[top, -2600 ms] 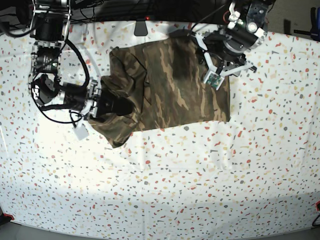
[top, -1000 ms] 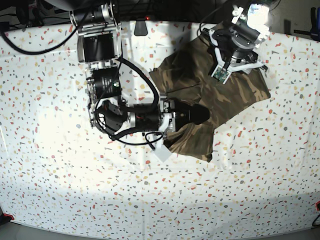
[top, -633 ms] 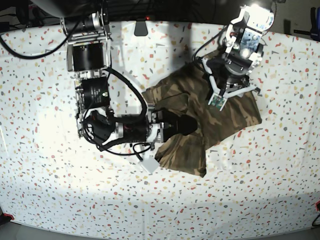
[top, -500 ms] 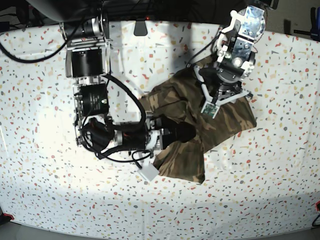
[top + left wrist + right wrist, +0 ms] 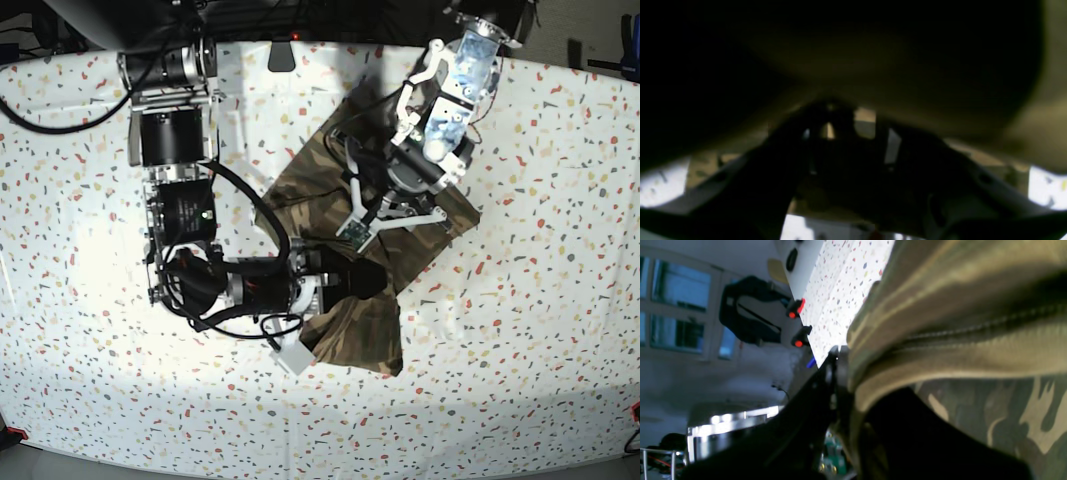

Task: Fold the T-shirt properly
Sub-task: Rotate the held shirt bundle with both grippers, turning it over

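T-shirt (image 5: 345, 250) dragged left, bunched; right tool (image 5: 368, 281) clamped on cloth, left tool (image 5: 395, 215) above, state unclear.

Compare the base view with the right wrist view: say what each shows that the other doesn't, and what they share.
Only the base view shows both arms, the whole crumpled T-shirt on the speckled table, and the left hand above the cloth. Only the right wrist view shows the stitched hem close up, folded over the right hand, plus windows and red knobs past the table edge. Both show the camouflage T-shirt, the table, and the right hand buried in the cloth.
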